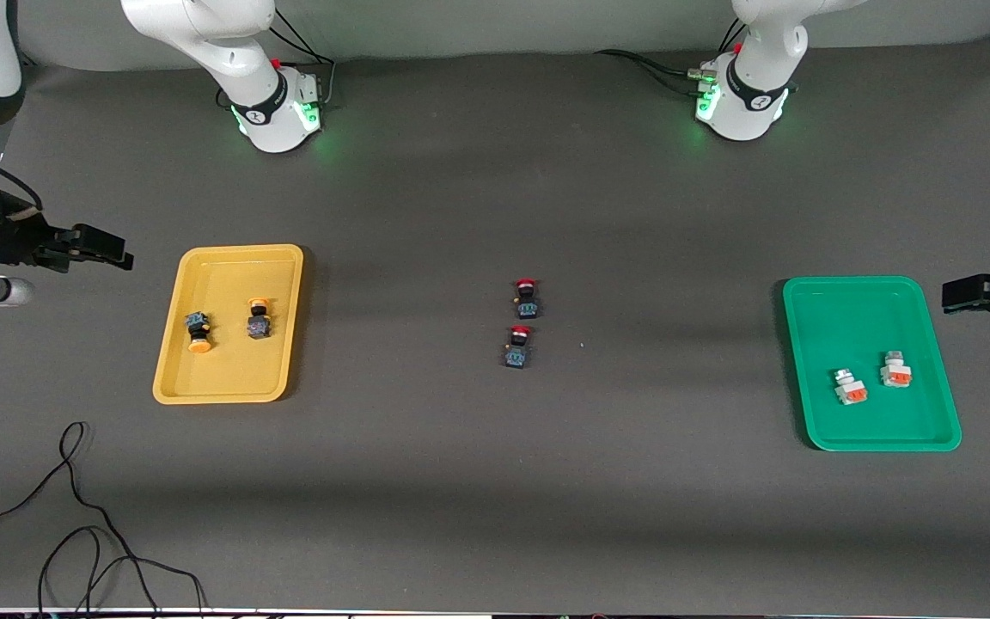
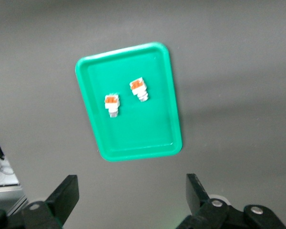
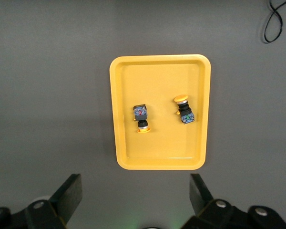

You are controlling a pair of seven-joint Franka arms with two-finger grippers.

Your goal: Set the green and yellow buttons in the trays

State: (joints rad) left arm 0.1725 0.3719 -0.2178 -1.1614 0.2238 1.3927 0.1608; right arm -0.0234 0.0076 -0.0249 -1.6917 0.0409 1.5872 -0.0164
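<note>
The yellow tray (image 1: 229, 275) lies toward the right arm's end and holds two dark buttons with orange-yellow caps (image 1: 198, 331) (image 1: 259, 319). The green tray (image 1: 847, 318) lies toward the left arm's end and holds two white-grey buttons with orange-red blocks (image 1: 850, 387) (image 1: 895, 370). My right gripper (image 1: 119, 253) is open and empty, up in the air beside the yellow tray (image 3: 157, 143). My left gripper (image 1: 952, 297) is open and empty, up in the air beside the green tray (image 2: 143, 133). Each wrist view shows its tray and both buttons from above.
Two dark buttons with red caps (image 1: 527, 298) (image 1: 518, 346) lie on the dark mat midway between the trays. A black cable (image 1: 74, 516) loops on the mat near the front camera at the right arm's end. The arm bases (image 1: 276, 112) (image 1: 744, 103) stand farthest from that camera.
</note>
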